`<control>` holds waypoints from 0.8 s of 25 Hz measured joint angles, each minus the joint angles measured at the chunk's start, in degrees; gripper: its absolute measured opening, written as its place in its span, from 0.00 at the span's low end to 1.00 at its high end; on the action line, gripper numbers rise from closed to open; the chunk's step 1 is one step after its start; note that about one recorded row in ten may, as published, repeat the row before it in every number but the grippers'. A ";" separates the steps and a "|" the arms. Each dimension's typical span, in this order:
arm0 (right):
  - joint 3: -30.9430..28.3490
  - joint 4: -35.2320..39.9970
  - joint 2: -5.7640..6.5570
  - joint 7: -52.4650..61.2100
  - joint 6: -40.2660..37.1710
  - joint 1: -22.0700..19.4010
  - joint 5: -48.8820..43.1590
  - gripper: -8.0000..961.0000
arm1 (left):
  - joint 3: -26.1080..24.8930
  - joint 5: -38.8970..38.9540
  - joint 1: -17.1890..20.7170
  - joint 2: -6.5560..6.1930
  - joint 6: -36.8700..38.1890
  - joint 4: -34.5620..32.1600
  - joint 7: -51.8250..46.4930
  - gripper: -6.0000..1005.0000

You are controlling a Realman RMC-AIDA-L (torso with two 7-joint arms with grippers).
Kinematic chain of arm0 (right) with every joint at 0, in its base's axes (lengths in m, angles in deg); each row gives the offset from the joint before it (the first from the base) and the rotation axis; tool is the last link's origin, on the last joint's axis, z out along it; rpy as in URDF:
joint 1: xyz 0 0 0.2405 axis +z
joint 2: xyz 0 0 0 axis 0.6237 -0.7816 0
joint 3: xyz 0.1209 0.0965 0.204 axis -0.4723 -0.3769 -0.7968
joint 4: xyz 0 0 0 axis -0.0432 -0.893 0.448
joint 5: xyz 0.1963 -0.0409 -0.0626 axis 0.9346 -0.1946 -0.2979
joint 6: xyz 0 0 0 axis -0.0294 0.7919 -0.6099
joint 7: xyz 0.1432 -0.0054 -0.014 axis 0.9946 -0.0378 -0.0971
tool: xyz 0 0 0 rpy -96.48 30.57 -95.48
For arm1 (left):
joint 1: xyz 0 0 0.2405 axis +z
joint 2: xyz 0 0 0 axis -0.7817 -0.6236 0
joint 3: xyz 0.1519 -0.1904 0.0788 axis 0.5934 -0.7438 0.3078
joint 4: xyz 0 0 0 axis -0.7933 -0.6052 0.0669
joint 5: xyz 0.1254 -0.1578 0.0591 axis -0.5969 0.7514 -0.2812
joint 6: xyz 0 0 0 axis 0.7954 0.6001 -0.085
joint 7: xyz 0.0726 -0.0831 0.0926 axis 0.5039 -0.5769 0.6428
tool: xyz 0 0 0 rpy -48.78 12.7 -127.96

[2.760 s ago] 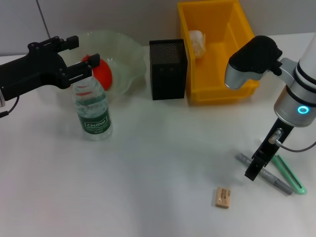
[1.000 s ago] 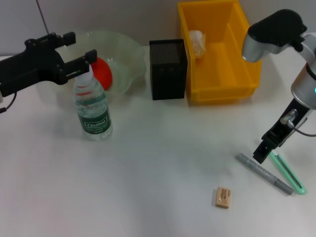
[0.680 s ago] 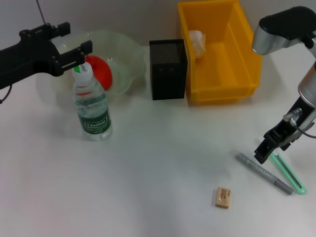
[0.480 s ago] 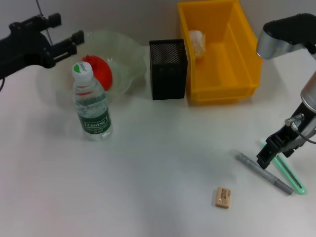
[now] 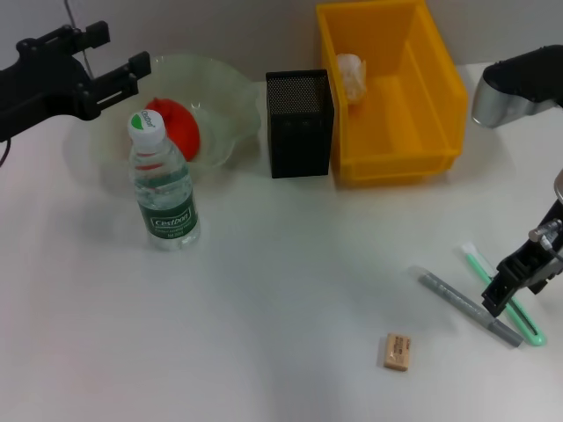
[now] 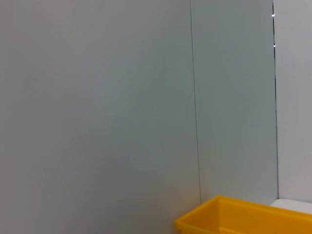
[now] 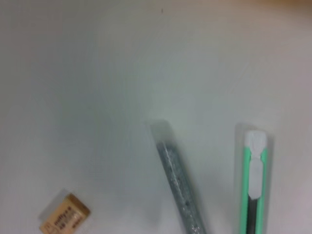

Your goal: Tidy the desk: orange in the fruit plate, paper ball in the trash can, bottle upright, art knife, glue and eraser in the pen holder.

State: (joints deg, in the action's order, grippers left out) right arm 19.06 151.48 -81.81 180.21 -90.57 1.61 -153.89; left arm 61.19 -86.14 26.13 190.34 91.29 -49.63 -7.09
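Because knife (image 5: 503,294), glue (image 5: 469,308) and eraser (image 5: 397,352) lie unpicked, the right gripper (image 5: 508,290) hovers over them, fingers open; the left gripper (image 5: 110,63), open, hangs near the bottle (image 5: 164,186).

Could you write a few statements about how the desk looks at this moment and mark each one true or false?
1. The orange lies in the fruit plate. True.
2. The bottle lies on its side. False: it stands upright, cap on.
3. The paper ball is in the trash can. True.
4. The eraser is inside the pen holder. False: it lies on the desk.
5. The left gripper grips the bottle. False: it is open, above and behind it.
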 joint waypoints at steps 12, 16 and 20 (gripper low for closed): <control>-0.64 -2.69 1.22 -1.95 4.20 -0.29 -1.65 0.73 | -0.17 0.21 -2.04 0.24 -0.47 4.21 3.12 0.68; -0.88 -3.53 1.24 -1.94 5.64 -0.09 -1.66 0.73 | 0.06 0.33 -2.48 0.26 -1.02 4.36 3.38 0.68; -0.90 -5.60 1.15 -1.82 6.77 0.89 -1.66 0.73 | 0.02 0.34 -2.71 0.28 -1.18 4.38 3.45 0.68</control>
State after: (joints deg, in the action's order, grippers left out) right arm 18.15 145.87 -80.66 178.39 -83.80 2.50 -155.55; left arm 61.22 -85.80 23.42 190.62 90.11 -45.25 -3.64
